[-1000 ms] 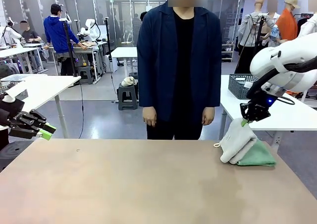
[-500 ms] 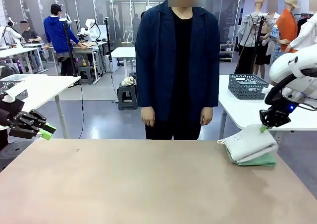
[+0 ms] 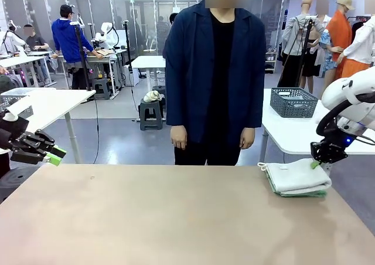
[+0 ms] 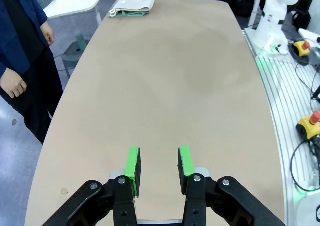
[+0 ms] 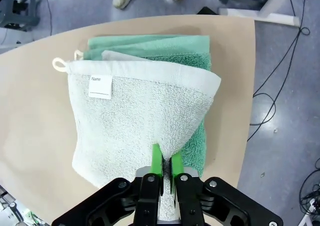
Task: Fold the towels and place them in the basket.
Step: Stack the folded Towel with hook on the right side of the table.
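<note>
Towels [image 5: 140, 111] stacked on tabletop [image 3: 146, 218]
Right gripper [image 5: 163, 167] pinches the soft, floppy white towel's corner; left gripper [image 4: 159, 167] spread, empty.

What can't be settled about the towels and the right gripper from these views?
- Right gripper: its fingers pinch a fold of the white towel, which hides whether the pads meet through it.
- Green towel: mostly covered by the white towel in the right wrist view; its fold count is hidden.
- Front view: the green towel shows as a thin edge under the white one.
- Label: print too small beyond "Name".
</note>
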